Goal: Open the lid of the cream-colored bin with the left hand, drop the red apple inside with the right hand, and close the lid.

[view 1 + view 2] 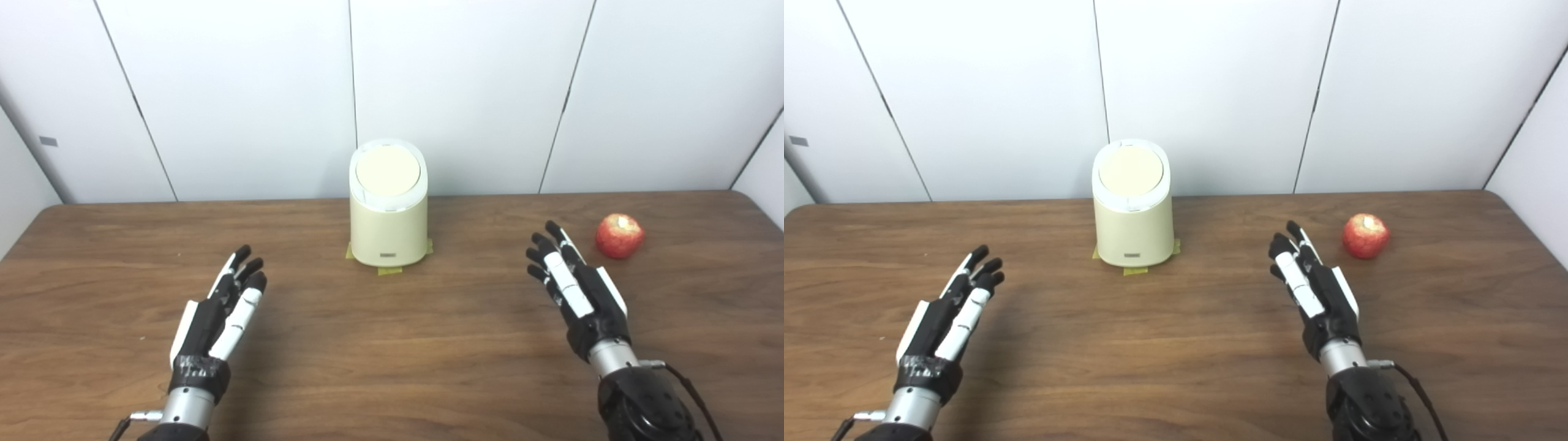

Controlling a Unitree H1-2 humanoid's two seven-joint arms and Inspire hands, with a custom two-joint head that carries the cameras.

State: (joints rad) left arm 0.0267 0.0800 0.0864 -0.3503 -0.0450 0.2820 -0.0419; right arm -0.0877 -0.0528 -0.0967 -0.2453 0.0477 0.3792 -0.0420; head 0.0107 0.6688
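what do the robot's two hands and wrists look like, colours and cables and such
Both the left hand and the right hand are black with white panels along the fingers and outer edge, each on a silver metal wrist cuff above a black forearm. The left wrist carries dark wrapped tape; thin black cables leave both wrists.

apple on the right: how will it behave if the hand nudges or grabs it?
The red apple is rounded and sits free on the wooden table, so a nudge would likely roll it. It looks rigid, and its glossy skin may be slippery. The open right hand is not touching it.
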